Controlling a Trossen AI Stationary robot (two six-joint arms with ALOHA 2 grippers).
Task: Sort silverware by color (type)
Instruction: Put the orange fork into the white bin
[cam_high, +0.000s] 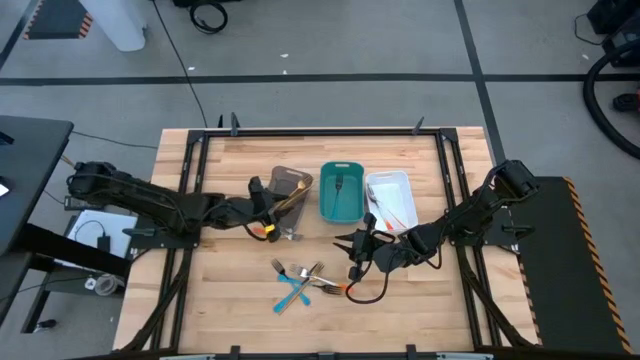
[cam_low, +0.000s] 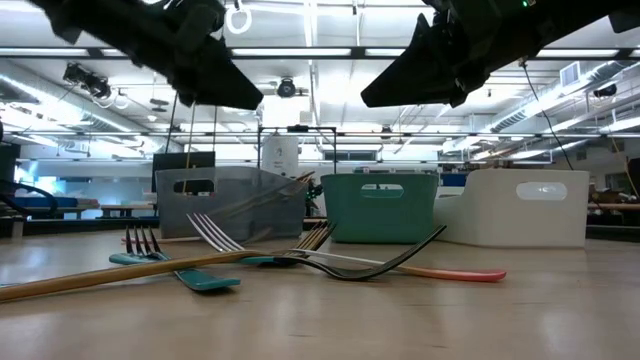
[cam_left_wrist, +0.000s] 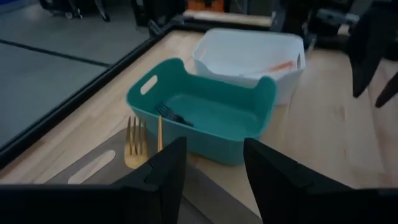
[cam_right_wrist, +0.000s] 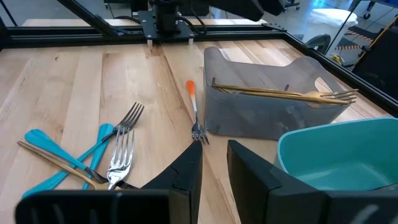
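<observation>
My left gripper (cam_high: 270, 212) (cam_left_wrist: 214, 152) hangs open and empty over the near end of the grey-brown tray (cam_high: 291, 183). Gold silverware (cam_right_wrist: 280, 93) lies inside that tray, tines resting on its rim. The teal tray (cam_left_wrist: 205, 118) holds a dark fork (cam_left_wrist: 173, 115), and the white tray (cam_left_wrist: 249, 59) holds orange-handled pieces (cam_left_wrist: 281, 66). My right gripper (cam_high: 352, 243) (cam_right_wrist: 214, 152) hovers above the table, its fingers a little apart and empty. An orange-handled fork (cam_right_wrist: 194, 112) lies flat beside the grey-brown tray. A pile of blue-handled, silver and gold pieces (cam_high: 300, 280) lies near the table's front.
The three trays stand side by side at the middle of the table. A black cable (cam_high: 372, 290) loops beside the pile. Black rails (cam_high: 190, 200) frame the wooden top. Bare wood lies at the front left and front right.
</observation>
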